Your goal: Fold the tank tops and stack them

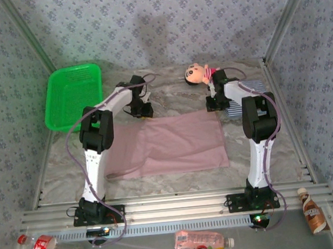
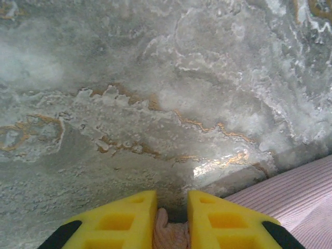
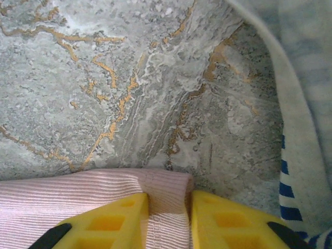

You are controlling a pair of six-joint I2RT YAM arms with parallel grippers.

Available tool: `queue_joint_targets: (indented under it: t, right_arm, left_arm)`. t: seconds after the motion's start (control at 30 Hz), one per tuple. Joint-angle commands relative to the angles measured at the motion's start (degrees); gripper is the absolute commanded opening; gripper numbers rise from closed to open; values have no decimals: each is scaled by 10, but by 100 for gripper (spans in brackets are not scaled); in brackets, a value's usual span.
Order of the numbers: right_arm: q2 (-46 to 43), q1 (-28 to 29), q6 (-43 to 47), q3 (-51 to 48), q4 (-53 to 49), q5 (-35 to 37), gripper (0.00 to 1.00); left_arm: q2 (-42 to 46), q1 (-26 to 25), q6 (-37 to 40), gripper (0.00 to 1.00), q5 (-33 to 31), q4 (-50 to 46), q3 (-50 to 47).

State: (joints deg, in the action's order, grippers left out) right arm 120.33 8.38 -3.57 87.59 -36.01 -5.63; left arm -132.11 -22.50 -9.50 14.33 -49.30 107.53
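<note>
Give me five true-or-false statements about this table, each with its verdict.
1. The pink top lies spread out on the table. True.
2. The basket is red. False: it is green.
3. Pink cloth sits inside the left claw. True.
4. The doll lies in the basket. False: it lies on the table, near the right claw.
5. A striped top lies beside the right claw. True.
</note>
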Motion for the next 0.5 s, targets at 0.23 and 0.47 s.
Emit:
queue_joint_targets:
  t: [0.23,0.47]
  right_arm:
    - [-3,0,1,0,12,-24,10]
    - [-70,-1,29,-70,115,-59,8]
  left_arm:
    - [2,5,-8,11,10,-10,25]
    - [33,4,-14,5,12,7,7]
